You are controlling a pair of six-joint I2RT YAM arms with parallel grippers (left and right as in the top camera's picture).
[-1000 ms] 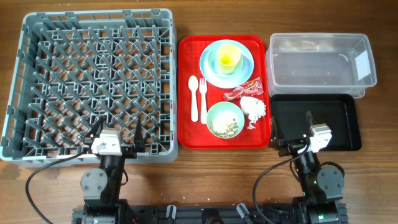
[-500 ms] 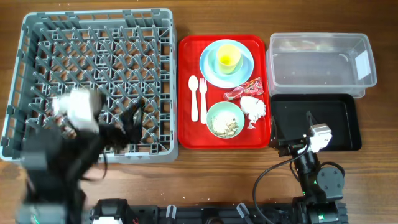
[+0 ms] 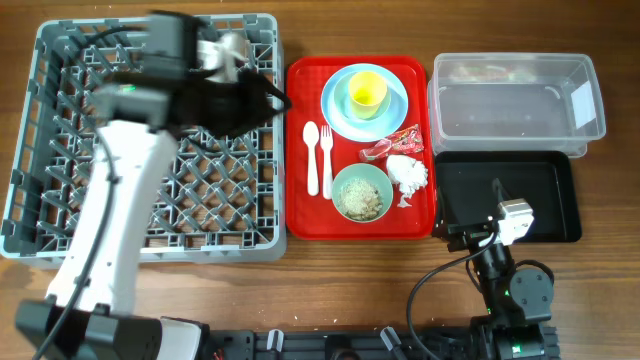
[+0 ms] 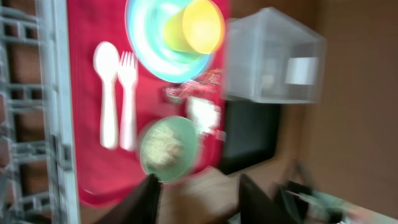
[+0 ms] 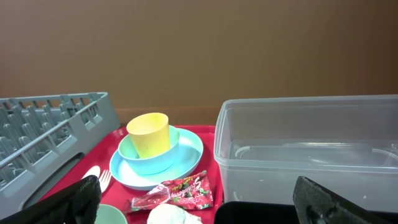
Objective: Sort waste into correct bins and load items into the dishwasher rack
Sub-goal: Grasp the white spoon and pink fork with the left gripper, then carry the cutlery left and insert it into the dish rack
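Grey dishwasher rack (image 3: 60, 200) at far left, nothing loaded in it. Flat red tray (image 3: 305, 215) at centre, carrying every item and all the waste. Clear tub (image 3: 590, 100) at upper right; black tray (image 3: 540, 190) just in front of it.

Left arm stretched across the rack; left gripper (image 3: 270, 95) above the rack's right edge, just beside the red tray, fingers closing, nothing held. Wrist view blurred, looking down on the tray. Right gripper (image 3: 470, 200) well above the black tray's near-left part, fingers parted wide, likewise empty.

Light blue plate (image 3: 335, 105) at the tray's far end, yellow cup (image 3: 367, 93) leaning in a bowl on it. Mint bowl (image 3: 340, 178) at the near end, rice-like scraps (image 3: 362, 202) inside. Spoon (image 3: 311, 150) and fork (image 3: 326, 160) side by side along the tray's left. Red-and-white wrapper (image 3: 392, 143) between plate and bowl, toward the right; crumpled tissue (image 3: 408, 172) just beside the bowl.

Step in hand, as a judgement: approach for a first pick. Next move: choosing one piece, lowering squarely over it, closing without nudging its neighbours.
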